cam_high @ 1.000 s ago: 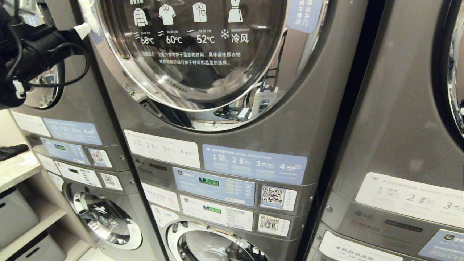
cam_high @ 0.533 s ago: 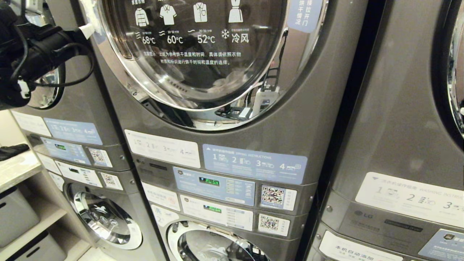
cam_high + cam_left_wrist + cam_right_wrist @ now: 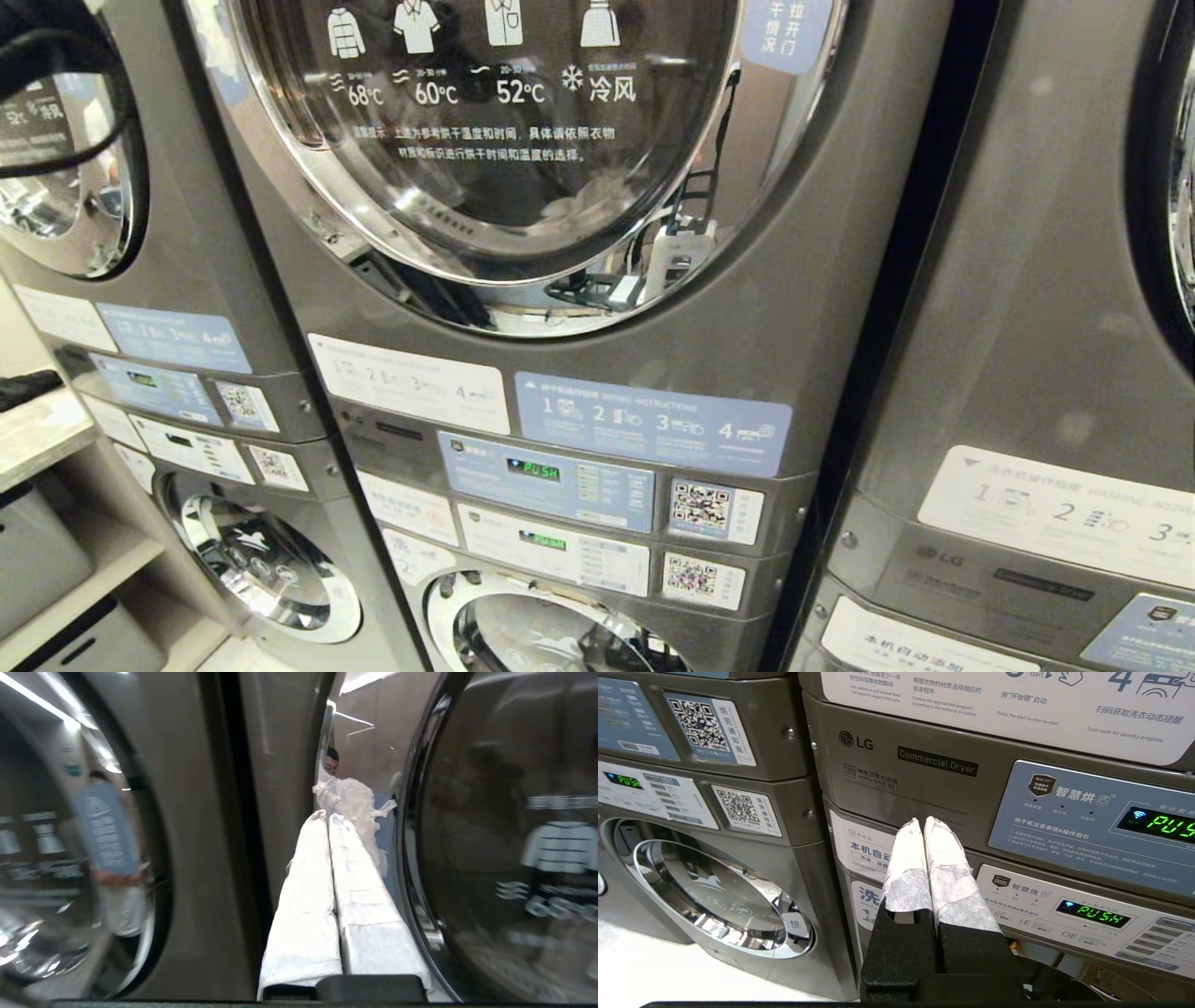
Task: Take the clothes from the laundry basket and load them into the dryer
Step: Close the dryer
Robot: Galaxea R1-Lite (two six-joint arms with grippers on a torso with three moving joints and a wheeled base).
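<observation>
Our left gripper [image 3: 328, 817] pressed together, empty, at dryer door [image 3: 490, 835] rim, likely to push it; right gripper [image 3: 924, 823] closed, parked lower.

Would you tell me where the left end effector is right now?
In the left wrist view, the left end effector sits closed at the chrome rim of the dryer door, beside the dark gap between machines; it's outside the head view.

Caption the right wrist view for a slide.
Right gripper, fingers shut and empty, points at the LG Commercial Dryer panel.
</observation>
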